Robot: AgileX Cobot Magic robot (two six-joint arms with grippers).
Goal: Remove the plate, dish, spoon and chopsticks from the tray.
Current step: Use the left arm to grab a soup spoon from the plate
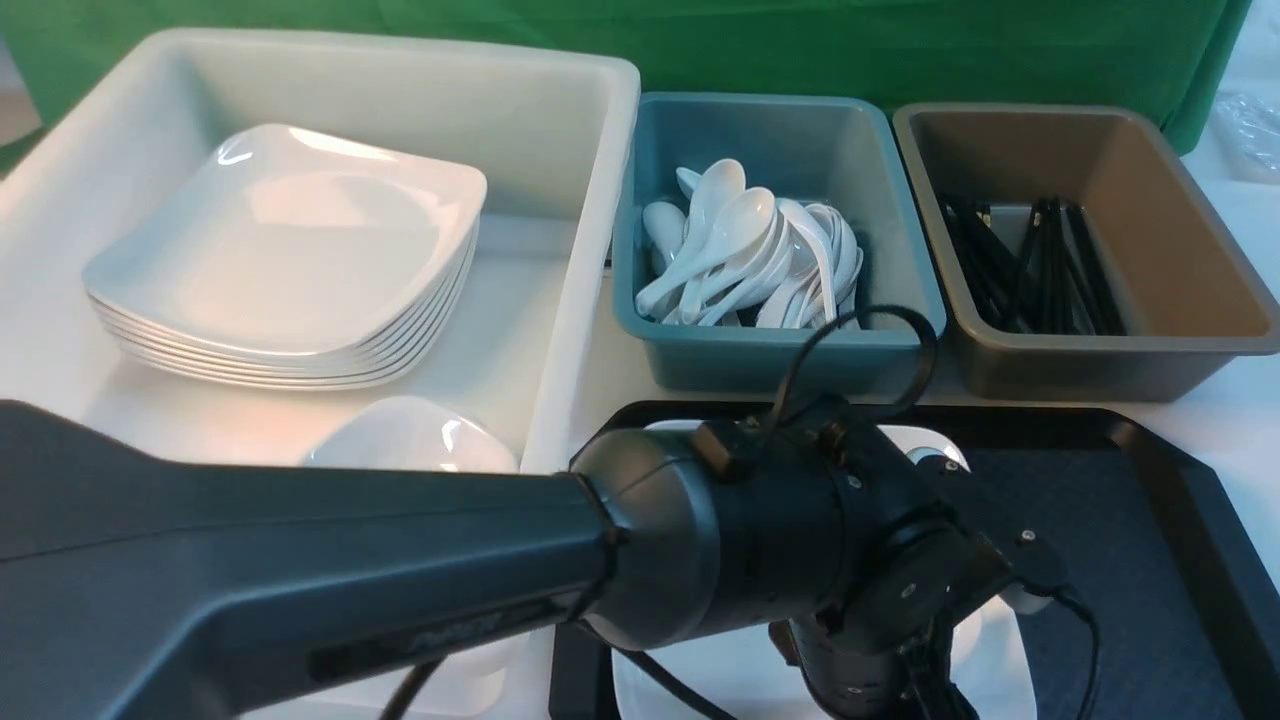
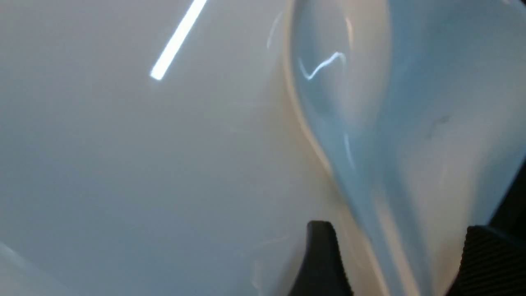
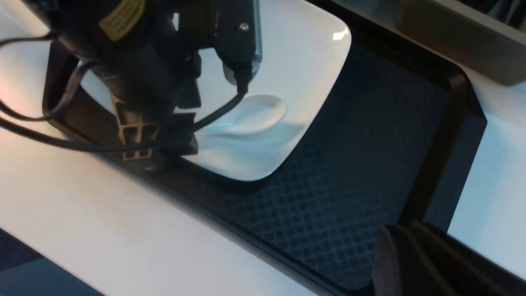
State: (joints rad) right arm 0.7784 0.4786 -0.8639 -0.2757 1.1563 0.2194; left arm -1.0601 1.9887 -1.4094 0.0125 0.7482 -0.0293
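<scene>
Right wrist view: illegible yellow label on left arm above spoon

A large black rectangular plastic tray with a raised rim and diamond-textured floor lies flat. A large glossy white square plate with rounded corners and a raised rim sits flat on the tray's left part. A short glossy white soup spoon rests on the plate, its handle partly hidden.
</scene>
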